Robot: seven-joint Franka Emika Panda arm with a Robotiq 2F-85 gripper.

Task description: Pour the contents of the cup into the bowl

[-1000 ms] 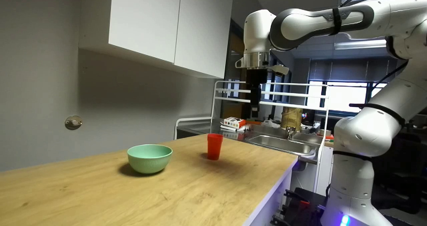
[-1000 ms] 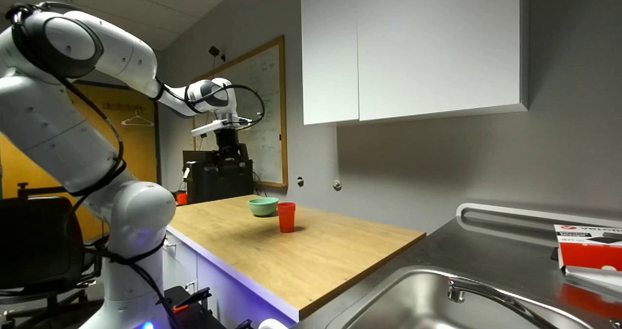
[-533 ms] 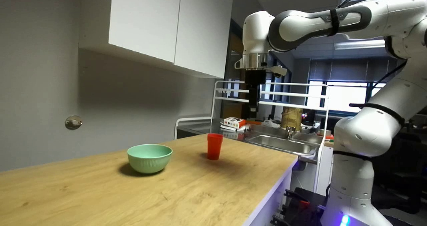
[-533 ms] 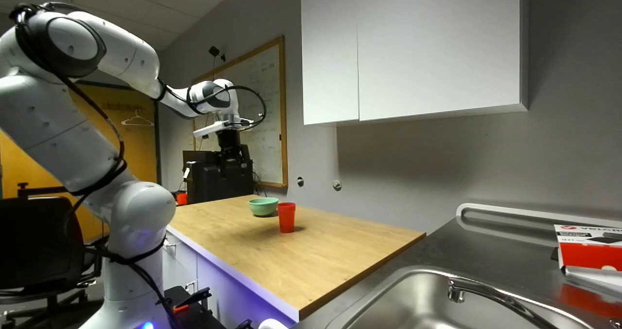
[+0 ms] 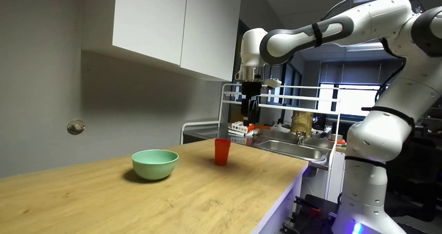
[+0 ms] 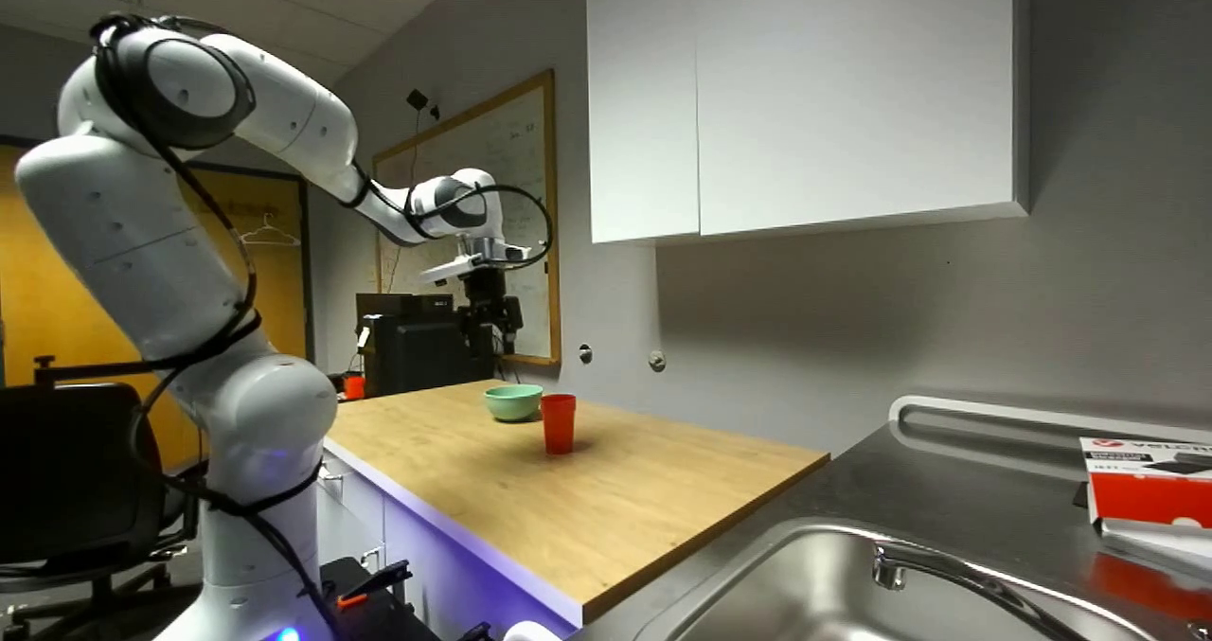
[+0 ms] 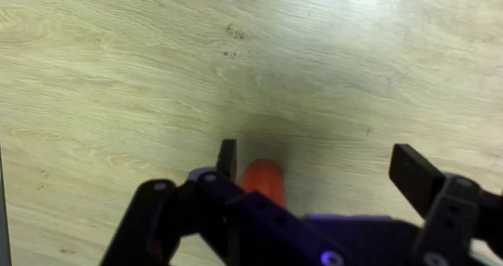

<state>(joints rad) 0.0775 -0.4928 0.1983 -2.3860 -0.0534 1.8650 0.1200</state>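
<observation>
The red-orange cup [image 5: 222, 152] stands upright on the wooden counter; it also shows in an exterior view [image 6: 559, 425]. Its contents are hidden. The pale mint-green bowl [image 5: 154, 166] stands apart from the cup, nearer the wall; it also shows in an exterior view [image 6: 512, 404]. My gripper [image 5: 249, 120] points down, well above the counter and cup, holding nothing; it also shows in an exterior view [image 6: 490, 343]. In the wrist view its fingers [image 7: 314, 152] are wide apart. The cup [image 7: 265, 181] appears below, near the left finger, partly hidden by the gripper.
A white wall cabinet [image 5: 148, 23] hangs above the counter [image 5: 114, 206]. A metal sink [image 5: 293, 149] and a white rack [image 5: 297, 98] stand beyond the counter's end. A red-and-white box [image 6: 1150, 489] lies beside the sink. A grey wall [image 6: 757, 338] runs behind the counter.
My arm has moved forward over the counter and a little lower, closer to the cup, and the gripper has turned somewhat. The cup and bowl have not moved.
</observation>
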